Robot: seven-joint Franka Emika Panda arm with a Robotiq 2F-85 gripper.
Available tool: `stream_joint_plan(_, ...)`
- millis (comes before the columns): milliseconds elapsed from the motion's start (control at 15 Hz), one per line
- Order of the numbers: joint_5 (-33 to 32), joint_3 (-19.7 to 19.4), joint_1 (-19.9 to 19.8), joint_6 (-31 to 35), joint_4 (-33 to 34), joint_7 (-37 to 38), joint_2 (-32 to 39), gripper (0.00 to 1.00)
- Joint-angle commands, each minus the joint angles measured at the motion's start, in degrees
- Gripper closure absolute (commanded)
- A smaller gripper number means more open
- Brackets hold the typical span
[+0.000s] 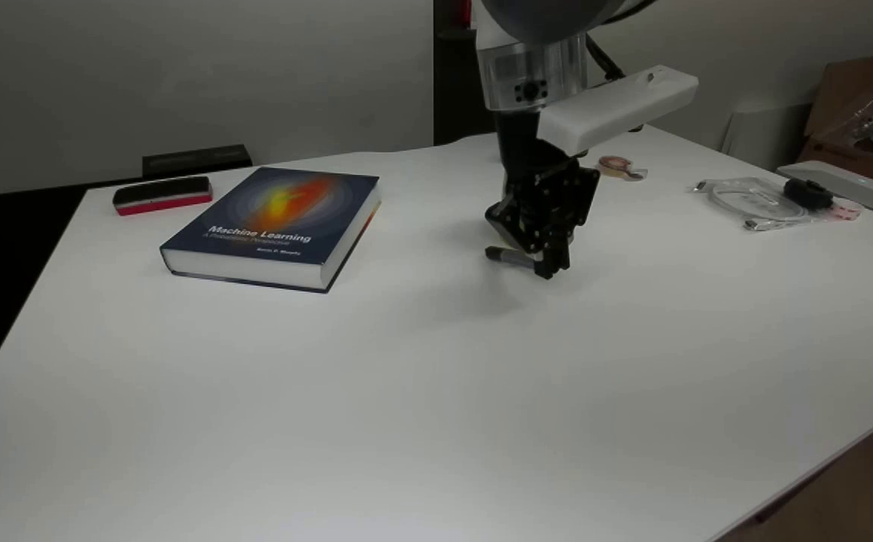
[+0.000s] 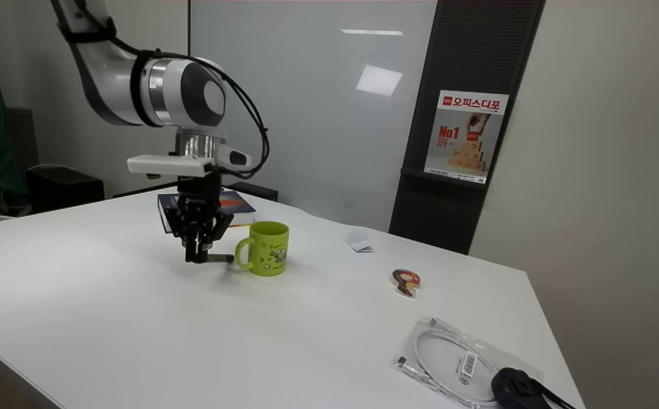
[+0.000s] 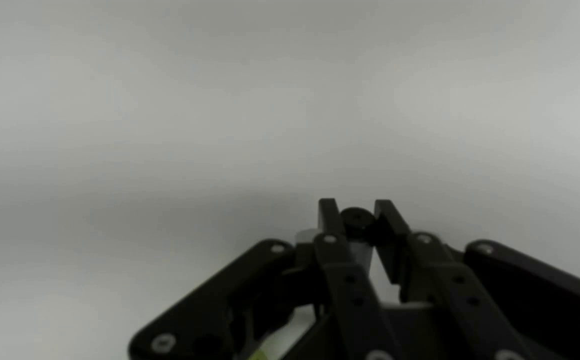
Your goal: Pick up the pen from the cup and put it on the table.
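The pen (image 1: 510, 257) is a dark stick that lies nearly level, at or just above the white table (image 1: 406, 406). It also shows in an exterior view (image 2: 219, 258) and end-on in the wrist view (image 3: 357, 220). My gripper (image 1: 552, 265) points down at the table with its fingertips closed around one end of the pen; the wrist view (image 3: 355, 206) shows a finger against each side. The lime-green cup (image 2: 270, 250) stands upright beside the pen's free end, outside the gripper. Elsewhere it is mostly hidden behind the gripper, with a green corner in the wrist view (image 3: 258, 355).
A thick blue book (image 1: 275, 226) lies beside the gripper, with a red-and-black object (image 1: 163, 196) beyond it. A small folded paper (image 2: 359, 240), a round sticker-like item (image 2: 406, 282) and a bagged cable (image 2: 457, 363) lie on the cup's other side.
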Motion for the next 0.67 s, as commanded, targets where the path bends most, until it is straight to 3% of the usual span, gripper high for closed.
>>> stream_joint_plan(0,1.86,0.9,-0.9,-3.81,1.1,-1.82,0.77,0.52)
stream_joint_plan(467,4.31,0.35,-2.16,-4.76,0.09,-1.28,-1.7,0.06)
stream_joint_plan(600,5.22,-0.01,-2.25,-4.51,-1.05,0.39,-3.67,0.0)
